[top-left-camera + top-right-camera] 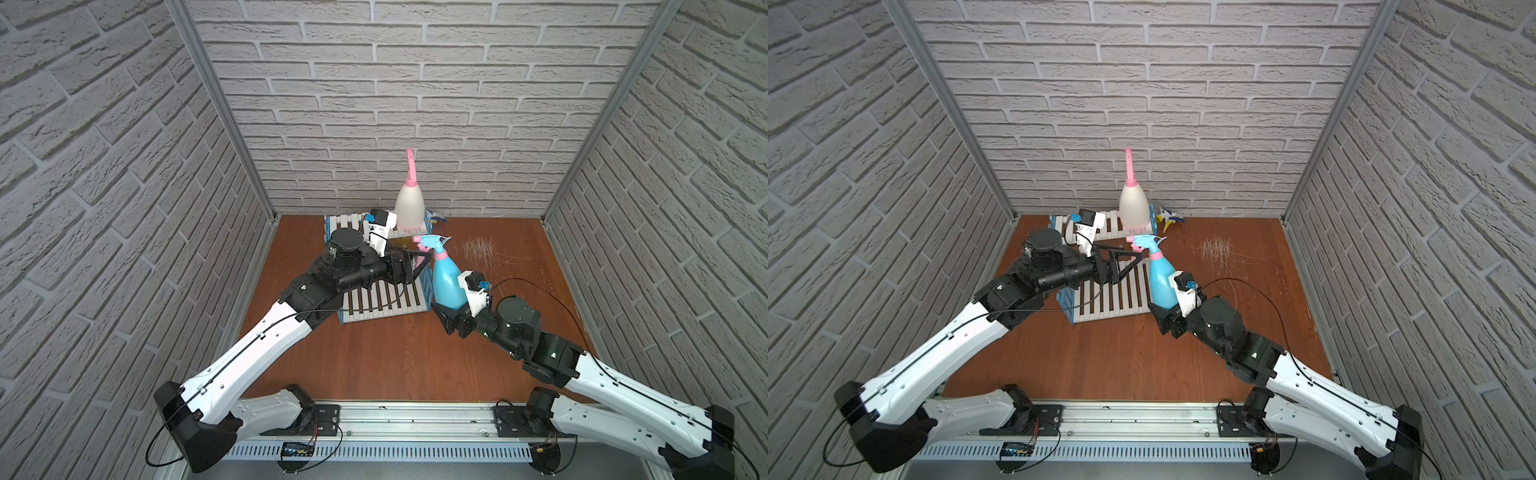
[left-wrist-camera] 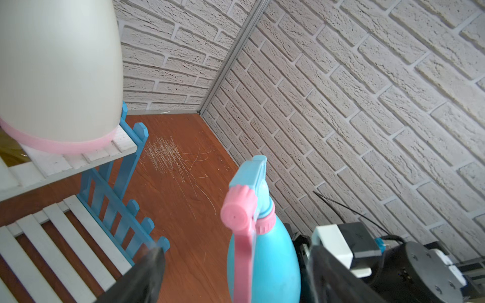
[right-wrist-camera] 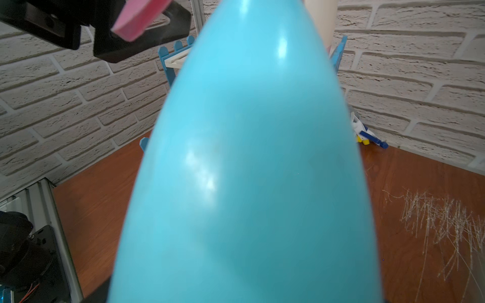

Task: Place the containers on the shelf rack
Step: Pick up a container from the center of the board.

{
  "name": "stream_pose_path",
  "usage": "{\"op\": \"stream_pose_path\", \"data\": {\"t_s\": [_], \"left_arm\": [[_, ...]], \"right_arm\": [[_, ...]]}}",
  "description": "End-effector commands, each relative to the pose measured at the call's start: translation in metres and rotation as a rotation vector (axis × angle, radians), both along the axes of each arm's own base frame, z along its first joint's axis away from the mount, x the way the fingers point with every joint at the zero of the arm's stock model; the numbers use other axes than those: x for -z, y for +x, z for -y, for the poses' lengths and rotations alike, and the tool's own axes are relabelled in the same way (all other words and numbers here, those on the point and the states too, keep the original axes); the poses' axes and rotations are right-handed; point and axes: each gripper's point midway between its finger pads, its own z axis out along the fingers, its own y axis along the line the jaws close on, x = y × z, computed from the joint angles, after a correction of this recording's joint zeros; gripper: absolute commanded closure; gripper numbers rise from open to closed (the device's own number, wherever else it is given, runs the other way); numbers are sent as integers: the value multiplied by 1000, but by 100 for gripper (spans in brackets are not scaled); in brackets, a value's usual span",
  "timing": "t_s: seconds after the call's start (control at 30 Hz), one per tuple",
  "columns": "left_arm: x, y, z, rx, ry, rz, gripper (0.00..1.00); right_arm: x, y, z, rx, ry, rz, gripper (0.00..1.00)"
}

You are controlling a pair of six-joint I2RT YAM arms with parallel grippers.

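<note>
A light-blue teardrop bottle [image 1: 446,282] [image 1: 1160,282] with a pink collar and trigger stands upright just right of the shelf rack [image 1: 386,303] [image 1: 1113,299]. My right gripper [image 1: 451,313] [image 1: 1165,311] is shut on the bottle's base, and the blue body [image 3: 249,157] fills the right wrist view. My left gripper [image 1: 422,268] [image 2: 236,251] reaches over the lower shelf, open, its jaws well apart on either side of the bottle's pink trigger [image 2: 242,251] without touching it. A cream teardrop bottle [image 1: 409,205] [image 2: 57,68] with a pink nozzle stands at the right end of the upper shelf.
A white, blue and yellow spray head [image 1: 436,218] [image 3: 367,136] lies on the table behind the rack's right end. Something clear and yellowish [image 2: 9,154] shows under the upper shelf. A patch of pale scratches [image 1: 478,249] marks the wooden table [image 1: 374,365]. Brick-patterned walls enclose three sides.
</note>
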Motion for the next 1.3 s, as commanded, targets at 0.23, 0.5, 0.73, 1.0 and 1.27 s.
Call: {"op": "stream_pose_path", "data": {"t_s": [0.23,0.5,0.73,1.0,1.27], "left_arm": [[-17,-6,4,37,-49,39,49],[-18,-6,-3,3,-49,49,81],[-23,-12,-10,4,-44,71,100],[-28,-8,-52,-98,5,84,100],[-45,-43,-84,-19,54,136,100]], "right_arm": [[-46,-3,-20,-74,130,67,30],[-40,-2,-26,-84,122,41,30],[-30,-1,-29,-91,62,-3,7],[-43,-26,-25,-197,6,-62,1],[-83,-49,-19,-290,45,-79,1]]}}
